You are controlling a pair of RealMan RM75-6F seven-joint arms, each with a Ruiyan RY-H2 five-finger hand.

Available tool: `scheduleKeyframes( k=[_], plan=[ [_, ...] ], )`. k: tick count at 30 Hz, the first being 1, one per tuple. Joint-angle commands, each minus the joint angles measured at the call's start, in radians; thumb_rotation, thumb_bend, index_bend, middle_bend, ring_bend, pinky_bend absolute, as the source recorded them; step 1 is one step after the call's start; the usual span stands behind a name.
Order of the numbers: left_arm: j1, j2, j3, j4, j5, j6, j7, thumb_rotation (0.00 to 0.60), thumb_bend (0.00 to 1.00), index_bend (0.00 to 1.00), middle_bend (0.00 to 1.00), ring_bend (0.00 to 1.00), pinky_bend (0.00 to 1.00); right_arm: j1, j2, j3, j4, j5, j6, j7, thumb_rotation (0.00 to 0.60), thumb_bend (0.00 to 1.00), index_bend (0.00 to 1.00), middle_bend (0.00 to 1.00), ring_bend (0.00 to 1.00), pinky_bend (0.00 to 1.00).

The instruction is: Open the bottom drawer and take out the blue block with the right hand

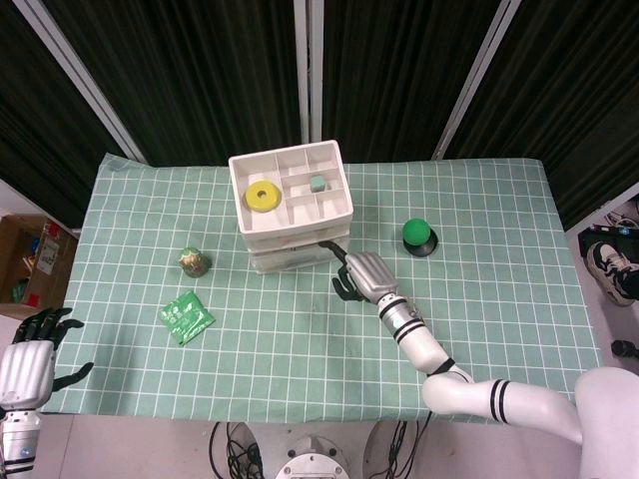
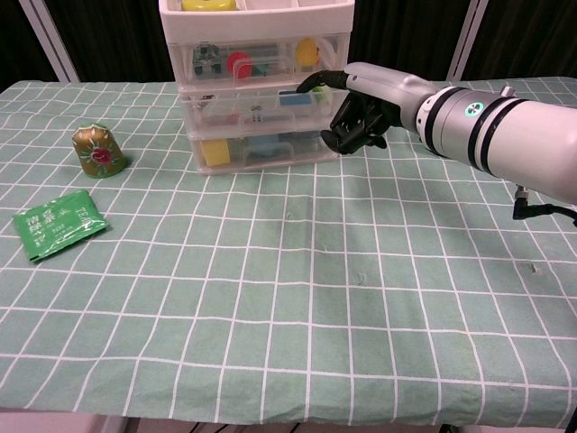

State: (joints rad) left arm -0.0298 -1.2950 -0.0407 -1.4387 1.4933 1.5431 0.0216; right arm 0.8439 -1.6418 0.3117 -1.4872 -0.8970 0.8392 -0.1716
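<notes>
Against the drawer unit (image 2: pixel 257 86), the right hand (image 2: pixel 361 113) pointed one extended finger at the middle drawer (image 2: pixel 257 104); remaining fingers (image 2: pixel 347 135) curled shut, holding nothing.

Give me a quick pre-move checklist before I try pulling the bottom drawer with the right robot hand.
1. Bottom drawer closed: ok, not yet pulled.
2. Right robot hand at bottom drawer height: not ok; its extended finger is level with the middle drawer.
3. Blue block in bottom drawer: cannot tell; something blue shows through the clear front.
4. Table in front of the drawer unit free for the drawer: ok.
5. Left robot hand out of the way: ok, at the table edge.
</notes>
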Motion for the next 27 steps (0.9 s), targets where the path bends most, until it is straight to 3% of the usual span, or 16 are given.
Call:
scheduleKeyframes(
  k=[1, 16, 27],
  plan=[
    [0.0, -0.002, 0.0, 0.002, -0.001, -0.002, -0.001, 0.6, 0.0, 0.36, 0.21, 0.15, 0.18, -0.005, 0.006, -0.003, -0.009, -0.01, 0.008, 0.009, 0.6, 0.48, 0.38, 0.81, 0.8, 0.8],
    [0.002, -0.013, 0.002, 0.022, -0.004, -0.004, -0.019, 0.6, 0.0, 0.36, 0.21, 0.15, 0.18, -0.036, 0.06, -0.037, -0.093, -0.044, 0.04, 0.029, 0.6, 0.48, 0.4, 0.81, 0.8, 0.8],
    [0.004, -0.02, 0.003, 0.034, -0.006, -0.005, -0.028, 0.6, 0.0, 0.36, 0.21, 0.15, 0.18, -0.092, 0.133, -0.093, -0.2, -0.092, 0.079, 0.036, 0.6, 0.48, 0.4, 0.81, 0.8, 0.8]
  ],
)
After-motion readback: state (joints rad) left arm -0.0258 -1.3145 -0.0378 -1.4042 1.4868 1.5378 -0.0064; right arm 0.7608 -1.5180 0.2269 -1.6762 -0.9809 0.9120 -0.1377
